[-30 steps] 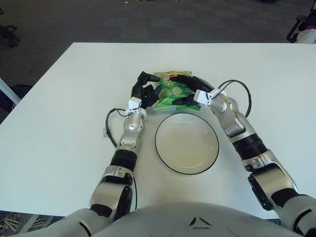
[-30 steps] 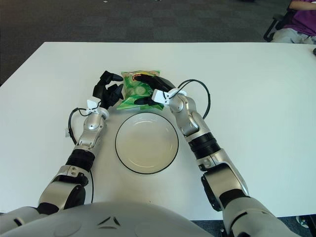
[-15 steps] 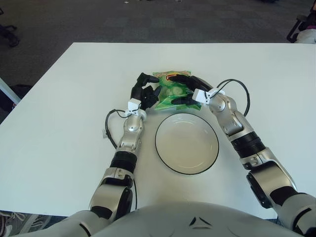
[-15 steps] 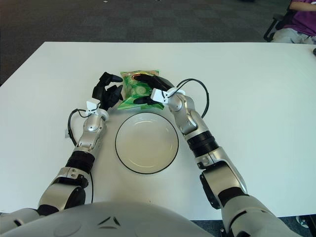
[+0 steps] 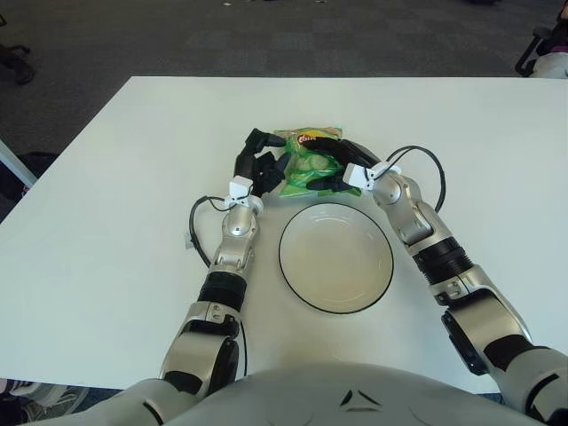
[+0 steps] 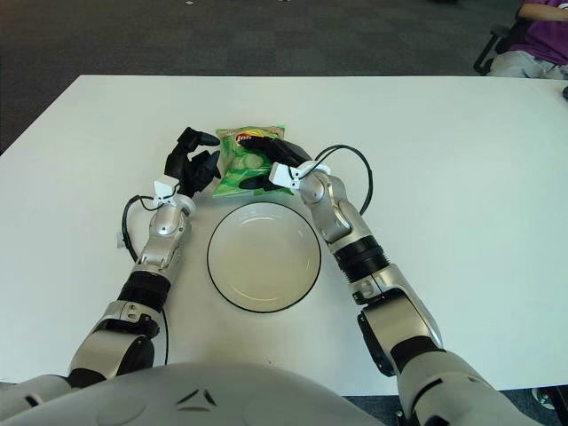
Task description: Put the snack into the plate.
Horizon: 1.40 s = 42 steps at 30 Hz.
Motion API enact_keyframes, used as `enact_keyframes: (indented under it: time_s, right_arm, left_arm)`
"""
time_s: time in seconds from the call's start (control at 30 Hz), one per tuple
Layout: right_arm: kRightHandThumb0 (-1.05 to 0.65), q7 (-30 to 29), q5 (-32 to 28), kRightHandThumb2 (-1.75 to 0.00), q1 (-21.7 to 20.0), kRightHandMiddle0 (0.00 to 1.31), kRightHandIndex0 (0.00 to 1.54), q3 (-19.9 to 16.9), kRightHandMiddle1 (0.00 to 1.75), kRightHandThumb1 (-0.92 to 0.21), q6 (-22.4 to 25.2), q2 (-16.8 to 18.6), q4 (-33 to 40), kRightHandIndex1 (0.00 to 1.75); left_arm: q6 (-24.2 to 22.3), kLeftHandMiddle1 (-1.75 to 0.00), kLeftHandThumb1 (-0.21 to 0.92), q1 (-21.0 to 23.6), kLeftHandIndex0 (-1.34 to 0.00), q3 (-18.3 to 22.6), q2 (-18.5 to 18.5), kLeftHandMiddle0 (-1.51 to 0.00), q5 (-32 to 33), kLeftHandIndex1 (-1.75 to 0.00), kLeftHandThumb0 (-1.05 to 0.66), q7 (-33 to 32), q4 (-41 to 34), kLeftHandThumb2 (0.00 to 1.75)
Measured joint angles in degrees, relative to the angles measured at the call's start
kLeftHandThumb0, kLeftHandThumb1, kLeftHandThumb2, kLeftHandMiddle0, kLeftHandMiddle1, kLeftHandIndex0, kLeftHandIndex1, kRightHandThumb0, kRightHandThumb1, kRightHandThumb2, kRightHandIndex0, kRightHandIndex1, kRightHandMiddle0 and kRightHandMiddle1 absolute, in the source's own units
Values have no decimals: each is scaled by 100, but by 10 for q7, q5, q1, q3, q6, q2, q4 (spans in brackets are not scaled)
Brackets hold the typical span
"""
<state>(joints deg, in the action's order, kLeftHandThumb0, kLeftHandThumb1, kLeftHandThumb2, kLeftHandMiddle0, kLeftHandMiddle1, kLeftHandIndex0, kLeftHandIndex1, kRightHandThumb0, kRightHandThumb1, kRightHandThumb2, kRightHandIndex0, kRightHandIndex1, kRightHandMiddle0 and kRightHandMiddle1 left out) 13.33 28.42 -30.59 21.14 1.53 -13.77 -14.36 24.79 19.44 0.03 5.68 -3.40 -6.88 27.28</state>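
The snack (image 5: pixel 304 165) is a green bag lying on the white table just beyond the plate (image 5: pixel 294 272), a white dish with a dark rim. My right hand (image 5: pixel 335 165) reaches over the bag from the right. Its black fingers (image 5: pixel 325 136) lie over the bag's far and near edges, spread open. My left hand (image 5: pixel 260 162) sits at the bag's left edge with its fingers nearly closed, touching the bag's side and holding nothing. The plate holds nothing.
The white table (image 5: pixel 133 177) spreads wide on both sides, with its far edge beyond the bag. Dark carpet lies behind it. An office chair (image 5: pixel 541 44) shows at the far right corner.
My right hand has slid a little to the left over the bag. The bag has shifted slightly with it, and its printed logo now shows at the top. My left hand has barely moved.
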Motion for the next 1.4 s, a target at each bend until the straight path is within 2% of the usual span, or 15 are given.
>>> enact_keyframes:
  time_s: [0.3, 0.7, 1.03, 1.27, 1.4]
  right_arm:
    - [-69, 15, -2, -22, -8, 55, 23, -2, 9, -92, 4, -9, -13, 1]
    - [-78, 56, 1, -32, -17, 59, 20, -1, 8, -92, 24, -41, -10, 0]
    - [-75, 83, 19, -32, -25, 65, 21, 11, 9, -92, 52, -67, 1, 0]
    - [-70, 93, 20, -29, -26, 73, 30, 12, 11, -92, 59, -76, 10, 2]
    - [-65, 80, 27, -28, -24, 79, 35, 14, 13, -92, 58, -78, 10, 2]
  left_arm:
    - [2, -175, 92, -1, -52, 0, 0, -97, -2, -142, -36, -3, -3, 23]
    - [3, -175, 92, -4, -51, 0, 0, -98, -3, -142, -36, -9, -5, 23]
    - [4, -175, 92, -6, -51, 0, 0, -98, -3, -142, -36, -10, -11, 23]
    - [5, -175, 92, -8, -51, 0, 0, -99, -3, -143, -36, -11, -15, 23]
    - [5, -175, 92, -9, -51, 0, 0, -99, -3, -143, -36, -11, -16, 23]
